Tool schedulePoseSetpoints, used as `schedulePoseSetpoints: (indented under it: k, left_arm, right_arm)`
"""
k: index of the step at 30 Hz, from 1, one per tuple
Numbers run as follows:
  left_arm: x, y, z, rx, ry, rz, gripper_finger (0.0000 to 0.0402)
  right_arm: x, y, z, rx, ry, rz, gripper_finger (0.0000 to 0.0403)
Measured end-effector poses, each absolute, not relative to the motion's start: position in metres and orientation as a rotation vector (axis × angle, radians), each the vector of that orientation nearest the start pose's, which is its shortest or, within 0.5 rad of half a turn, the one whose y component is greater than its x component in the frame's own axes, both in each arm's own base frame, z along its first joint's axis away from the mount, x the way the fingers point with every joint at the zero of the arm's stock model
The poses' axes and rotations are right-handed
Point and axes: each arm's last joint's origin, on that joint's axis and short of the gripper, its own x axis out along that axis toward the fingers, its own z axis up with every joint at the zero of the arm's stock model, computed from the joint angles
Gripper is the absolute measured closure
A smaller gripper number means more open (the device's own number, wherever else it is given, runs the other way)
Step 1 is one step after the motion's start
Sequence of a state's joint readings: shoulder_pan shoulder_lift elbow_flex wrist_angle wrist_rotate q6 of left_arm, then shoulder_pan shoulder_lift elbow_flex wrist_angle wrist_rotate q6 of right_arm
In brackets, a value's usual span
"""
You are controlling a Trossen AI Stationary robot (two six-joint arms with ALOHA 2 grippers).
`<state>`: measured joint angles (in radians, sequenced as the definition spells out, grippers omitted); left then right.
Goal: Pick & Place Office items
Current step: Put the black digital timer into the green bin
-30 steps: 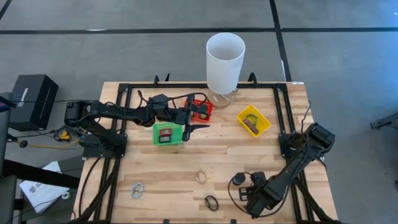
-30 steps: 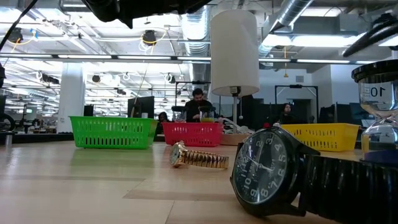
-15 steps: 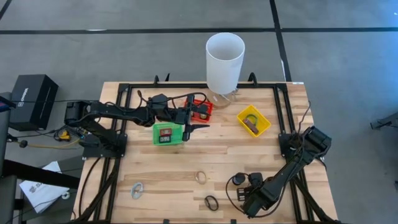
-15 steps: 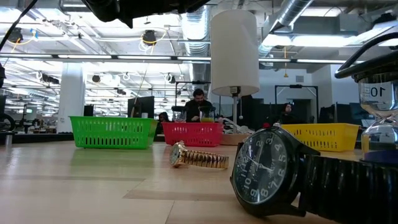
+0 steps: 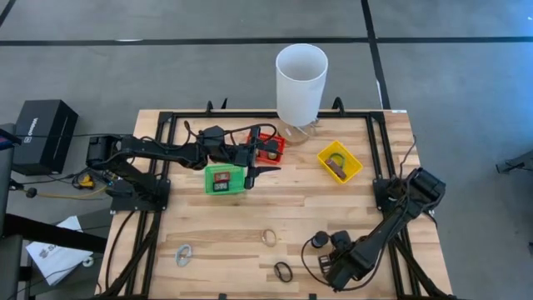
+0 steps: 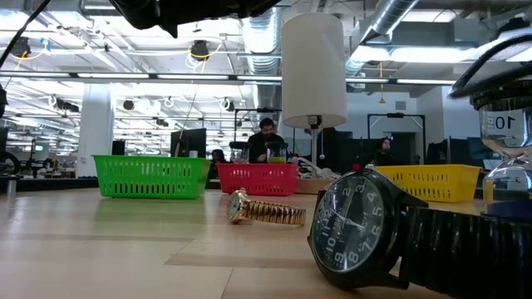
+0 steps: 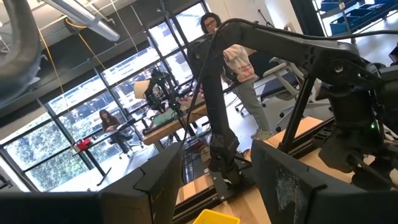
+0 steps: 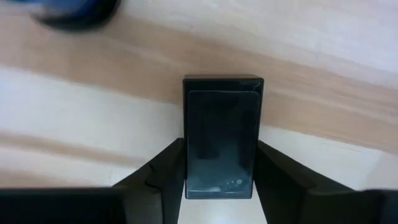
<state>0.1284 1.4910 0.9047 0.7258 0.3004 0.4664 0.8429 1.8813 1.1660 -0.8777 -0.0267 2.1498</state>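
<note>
My right gripper (image 8: 221, 186) points down at the table's near right, next to a round black timer (image 5: 319, 240). It is shut on a small black rectangular piece (image 8: 222, 134); in the high view the arm (image 5: 379, 233) hides this piece. My left gripper (image 5: 265, 170) is open and empty, held level just right of the green basket (image 5: 225, 178), which holds red and black pieces. A gold watch (image 5: 269, 237), a black watch (image 5: 283, 272) and a silvery clip (image 5: 184, 254) lie on the near part of the table. My right gripper pinches the black piece by its two long sides (image 8: 186, 168), one finger on each. The fingers (image 8: 163, 171) come from above, pointing down. The piece lies flat on the wooden table top.
A red basket (image 5: 269, 146) and a yellow basket (image 5: 339, 161) stand at the back, in front of a tall white cylinder (image 5: 301, 83). A black frame (image 5: 166, 158) runs round the table's edges. People show in the room beyond.
My right gripper has turned a little, staying low near the front. The left arm has kept still.
</note>
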Motion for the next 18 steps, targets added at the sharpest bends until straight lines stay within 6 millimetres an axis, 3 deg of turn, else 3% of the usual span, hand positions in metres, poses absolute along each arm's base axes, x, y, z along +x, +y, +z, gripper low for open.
schedulePoseSetpoints:
  k: [4,7,13,18]
  left_arm:
    - [0.329,0.034,0.294,0.494,-0.175,-0.136,0.0215]
    - [0.329,0.034,0.295,0.495,-0.176,-0.136,0.0215]
    - [0.329,0.034,0.294,0.494,-0.175,-0.136,0.0215]
    - [0.329,0.034,0.294,0.493,-0.168,-0.138,0.0215]
  right_arm:
    - [0.211,0.242,0.154,0.968,1.38,-0.951,0.0223]
    - [0.205,0.238,0.164,0.938,1.391,-0.935,0.0229]
    - [0.187,0.226,0.192,0.876,1.374,-0.96,0.03]
    - [0.186,0.229,0.199,0.892,1.284,-0.878,0.035]
